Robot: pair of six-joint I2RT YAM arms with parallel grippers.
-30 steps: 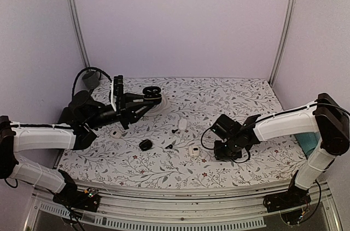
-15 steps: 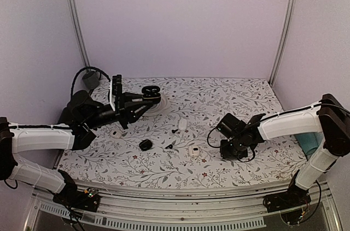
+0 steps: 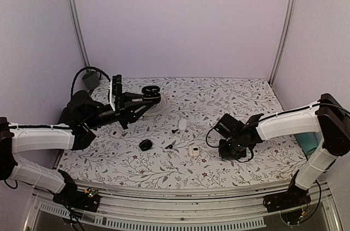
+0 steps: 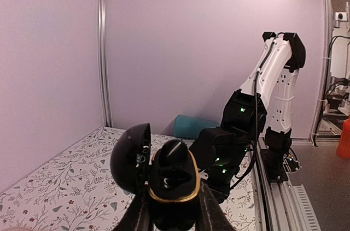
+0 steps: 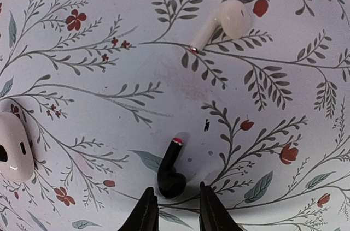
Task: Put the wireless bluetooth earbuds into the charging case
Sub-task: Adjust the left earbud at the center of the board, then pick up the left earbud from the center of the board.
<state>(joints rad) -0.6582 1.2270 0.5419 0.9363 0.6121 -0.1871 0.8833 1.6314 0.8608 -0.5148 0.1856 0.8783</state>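
Note:
My left gripper [image 4: 174, 203] is shut on the black charging case [image 4: 174, 179] and holds it above the table's back left [image 3: 152, 92]. The case has a gold rim, and its lid [image 4: 130, 157] is swung open to the left. A glossy black lump stands in it. My right gripper [image 5: 175, 190] points down at the table, right of centre [image 3: 229, 153]. A black earbud [image 5: 170, 168] lies flat with its head between the slightly parted fingertips. A gap shows on its right side, and its red-tipped stem points away. This earbud is hidden in the top view.
A white earbud [image 5: 224, 22] and a white case [image 5: 12, 146] lie near the right gripper. White cases [image 3: 194, 150] [image 3: 182, 124], a black round object [image 3: 145, 144] and small dark pieces [image 3: 169, 146] lie mid-table. A teal roll [image 3: 309, 143] sits at the far right.
The right wrist has drifted slightly to the right over the table. The left arm with the case has barely moved.

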